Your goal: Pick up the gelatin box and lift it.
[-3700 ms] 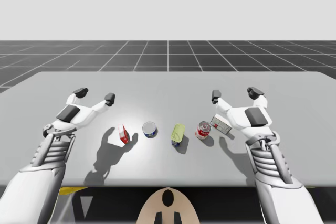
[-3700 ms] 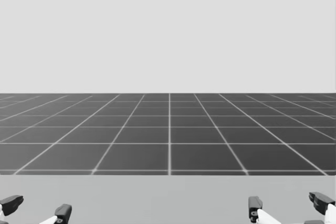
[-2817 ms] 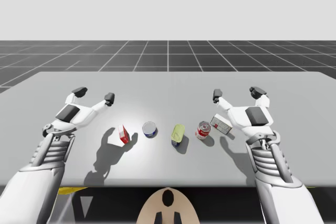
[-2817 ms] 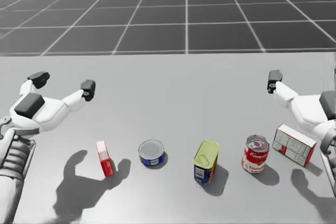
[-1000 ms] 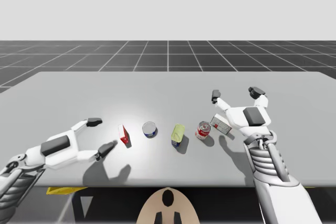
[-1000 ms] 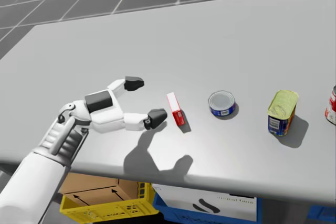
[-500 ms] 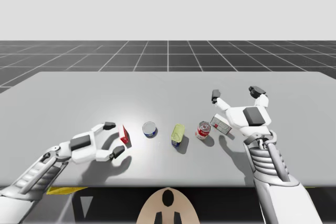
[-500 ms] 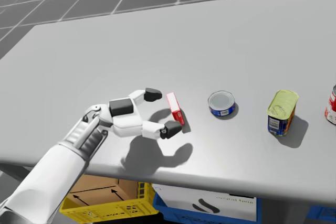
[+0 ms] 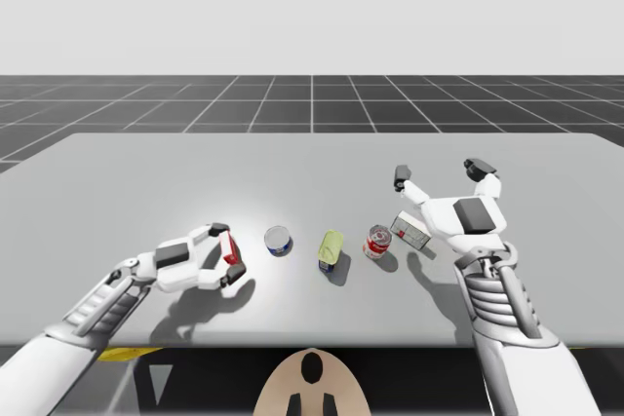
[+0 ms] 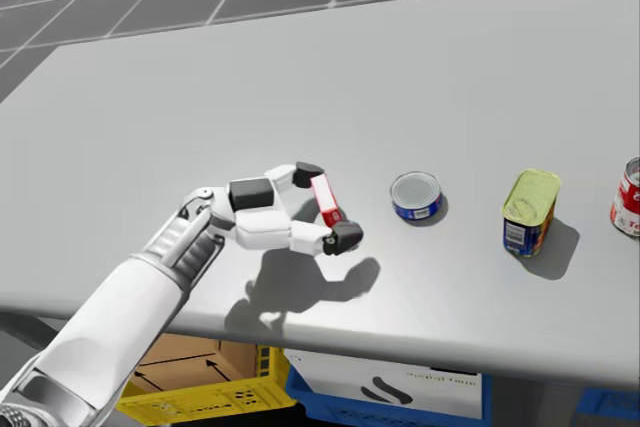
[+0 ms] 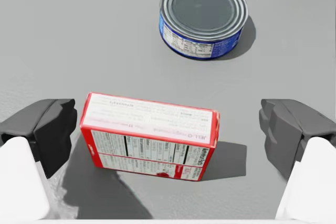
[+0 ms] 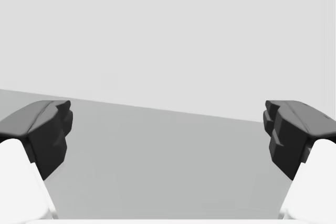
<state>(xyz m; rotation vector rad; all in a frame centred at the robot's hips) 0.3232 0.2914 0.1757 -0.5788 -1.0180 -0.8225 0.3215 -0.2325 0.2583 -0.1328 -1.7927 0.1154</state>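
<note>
Just short of the blue can (image 11: pixel 203 16), the red gelatin box (image 11: pixel 149 136) stands on edge between the spread fingers (image 11: pixel 287 129) of our left gripper (image 11: pixel 168 129), so we centre the gap on it, close evenly on both ends, then lift straight up.

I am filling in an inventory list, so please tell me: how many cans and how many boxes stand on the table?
Cans: 3 (short blue can, yellow-topped can, red can)
Boxes: 2 (small red box, white and red box)
Total: 5
</note>
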